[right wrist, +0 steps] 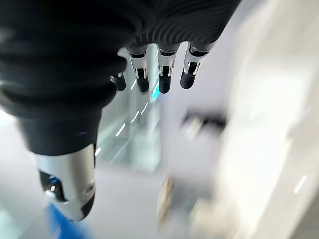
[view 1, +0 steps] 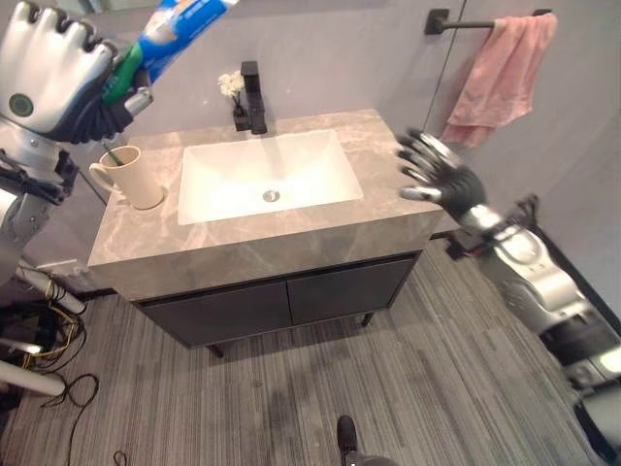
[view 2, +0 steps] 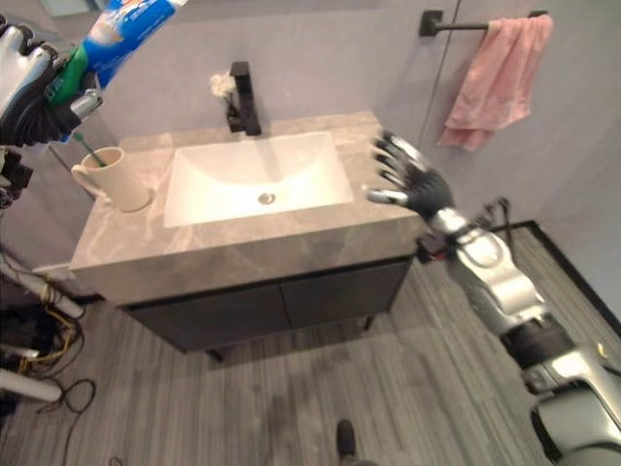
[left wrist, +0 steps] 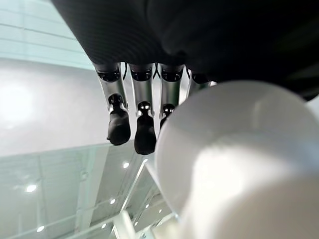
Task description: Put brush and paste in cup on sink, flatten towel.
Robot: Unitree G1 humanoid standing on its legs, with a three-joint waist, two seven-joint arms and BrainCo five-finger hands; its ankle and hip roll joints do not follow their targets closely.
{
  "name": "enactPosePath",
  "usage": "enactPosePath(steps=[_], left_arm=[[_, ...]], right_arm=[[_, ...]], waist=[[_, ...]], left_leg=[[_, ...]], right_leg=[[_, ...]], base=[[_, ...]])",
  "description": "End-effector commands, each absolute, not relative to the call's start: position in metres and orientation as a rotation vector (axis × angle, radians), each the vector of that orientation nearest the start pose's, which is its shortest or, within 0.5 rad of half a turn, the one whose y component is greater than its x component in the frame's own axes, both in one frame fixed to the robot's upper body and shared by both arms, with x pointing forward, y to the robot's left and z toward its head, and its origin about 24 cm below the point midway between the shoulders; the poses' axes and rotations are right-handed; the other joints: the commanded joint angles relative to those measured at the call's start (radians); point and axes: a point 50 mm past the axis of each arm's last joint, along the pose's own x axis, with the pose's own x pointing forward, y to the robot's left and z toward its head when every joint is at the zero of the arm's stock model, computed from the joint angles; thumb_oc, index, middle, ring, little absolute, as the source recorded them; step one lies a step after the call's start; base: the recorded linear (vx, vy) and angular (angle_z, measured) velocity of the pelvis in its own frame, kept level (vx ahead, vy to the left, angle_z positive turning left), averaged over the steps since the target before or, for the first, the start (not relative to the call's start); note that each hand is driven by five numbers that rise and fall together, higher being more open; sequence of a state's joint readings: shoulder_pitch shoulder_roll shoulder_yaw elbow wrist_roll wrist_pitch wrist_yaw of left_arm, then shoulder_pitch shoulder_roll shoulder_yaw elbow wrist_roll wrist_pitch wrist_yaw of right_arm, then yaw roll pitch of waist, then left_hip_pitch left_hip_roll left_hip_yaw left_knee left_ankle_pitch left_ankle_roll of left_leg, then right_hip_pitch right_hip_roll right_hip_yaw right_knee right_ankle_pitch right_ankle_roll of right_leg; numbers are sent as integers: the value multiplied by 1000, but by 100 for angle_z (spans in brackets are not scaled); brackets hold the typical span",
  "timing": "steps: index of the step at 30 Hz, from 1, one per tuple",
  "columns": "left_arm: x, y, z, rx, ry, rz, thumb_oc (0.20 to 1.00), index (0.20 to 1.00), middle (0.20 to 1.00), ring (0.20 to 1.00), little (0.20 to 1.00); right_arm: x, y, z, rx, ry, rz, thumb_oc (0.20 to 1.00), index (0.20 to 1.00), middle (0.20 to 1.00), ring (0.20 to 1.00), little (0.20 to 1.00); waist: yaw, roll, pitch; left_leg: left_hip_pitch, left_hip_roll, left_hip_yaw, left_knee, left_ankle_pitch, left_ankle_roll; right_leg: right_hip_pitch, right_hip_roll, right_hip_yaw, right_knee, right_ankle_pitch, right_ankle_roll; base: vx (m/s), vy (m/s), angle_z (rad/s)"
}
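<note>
My left hand (view 1: 49, 68) is raised at the far left, shut on a blue and green toothpaste tube (view 1: 170, 34) with a white cap. The tube hangs tilted, cap down, above a cream cup (view 1: 136, 175) on the counter's left end. A green toothbrush (view 2: 89, 150) stands inside the cup. At the upper right a pink towel (view 1: 505, 73) hangs bunched over a black bar (view 1: 466, 21). My right hand (view 1: 441, 175) hovers open over the counter's right edge, fingers (right wrist: 164, 74) spread and holding nothing, below and left of the towel.
A white basin (view 1: 262, 175) is set into the grey marble counter (view 1: 243, 243), with a black faucet (view 1: 252, 97) and a small vase of white flowers (view 1: 231, 85) behind it. Dark cabinet doors (view 1: 281, 296) sit below, and the floor is grey plank.
</note>
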State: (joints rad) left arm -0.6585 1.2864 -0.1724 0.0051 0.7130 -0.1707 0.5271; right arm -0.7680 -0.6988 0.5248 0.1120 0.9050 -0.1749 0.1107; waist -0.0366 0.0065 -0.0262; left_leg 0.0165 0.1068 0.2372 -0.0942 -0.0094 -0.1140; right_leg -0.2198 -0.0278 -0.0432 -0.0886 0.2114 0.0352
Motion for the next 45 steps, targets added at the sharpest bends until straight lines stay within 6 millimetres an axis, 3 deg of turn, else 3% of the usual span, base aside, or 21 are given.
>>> enactPosePath(steps=[1, 5, 11, 15, 20, 24, 28, 32, 45], left_arm=[[259, 236, 362, 1690, -1316, 604, 200, 200, 200, 200, 200], [257, 225, 362, 1662, -1387, 573, 200, 200, 200, 200, 200], [259, 215, 356, 1585, -1443, 544, 200, 200, 200, 200, 200], [262, 209, 354, 1551, -1467, 521, 200, 200, 200, 200, 200], [269, 194, 349, 1495, -1500, 458, 200, 200, 200, 200, 200], [272, 189, 349, 1482, -1513, 447, 200, 200, 200, 200, 200], [274, 190, 346, 1472, -1501, 448, 200, 200, 200, 200, 200], [275, 187, 345, 1480, -1503, 424, 200, 200, 200, 200, 200], [277, 181, 334, 1477, -1460, 272, 200, 200, 200, 200, 200]], right_arm=[[321, -110, 269, 188, -644, 748, 1000, 1000, 1000, 1000, 1000], [307, -74, 295, 315, -752, 866, 1000, 1000, 1000, 1000, 1000], [289, -40, 309, 364, -812, 1017, 1000, 1000, 1000, 1000, 1000], [290, -27, 312, 394, -802, 1037, 1000, 1000, 1000, 1000, 1000], [309, -13, 306, 413, -727, 971, 1000, 1000, 1000, 1000, 1000], [319, -15, 303, 418, -703, 918, 1000, 1000, 1000, 1000, 1000], [337, -26, 287, 454, -633, 805, 1000, 1000, 1000, 1000, 1000], [340, -29, 287, 453, -628, 783, 1000, 1000, 1000, 1000, 1000], [329, -27, 315, 453, -754, 805, 1000, 1000, 1000, 1000, 1000]], waist=[[12, -11, -31], [25, -8, -37], [33, -11, -40], [40, -14, -41], [52, -16, -44], [56, -18, -44], [59, -13, -43], [59, -10, -43], [64, -2, -43]], left_leg=[[58, 16, 4, 7, 26, -34], [55, 16, 3, 7, 22, -34], [53, 18, -1, 7, 20, -37], [52, 21, -5, 7, 21, -37], [51, 23, -15, 7, 24, -39], [47, 24, -20, 7, 25, -40], [43, 24, -25, 7, 25, -40], [43, 24, -28, 7, 26, -40], [41, 28, -36, 7, 37, -43]], right_leg=[[49, -95, 6, 1, -66, 128], [48, -95, 2, 1, -66, 125], [51, -93, -1, 1, -70, 121], [53, -92, -3, 1, -72, 118], [62, -89, -11, 1, -78, 114], [63, -89, -15, 1, -79, 113], [63, -89, -18, 1, -81, 112], [62, -89, -18, 1, -82, 111], [65, -87, -21, 1, -89, 106]], base=[[7, -7, 7], [4, -3, 3], [0, 0, 0], [0, 0, 0], [2, -6, 1], [0, 0, 0], [0, 0, 0], [8, -14, 4], [1, -1, 0]])
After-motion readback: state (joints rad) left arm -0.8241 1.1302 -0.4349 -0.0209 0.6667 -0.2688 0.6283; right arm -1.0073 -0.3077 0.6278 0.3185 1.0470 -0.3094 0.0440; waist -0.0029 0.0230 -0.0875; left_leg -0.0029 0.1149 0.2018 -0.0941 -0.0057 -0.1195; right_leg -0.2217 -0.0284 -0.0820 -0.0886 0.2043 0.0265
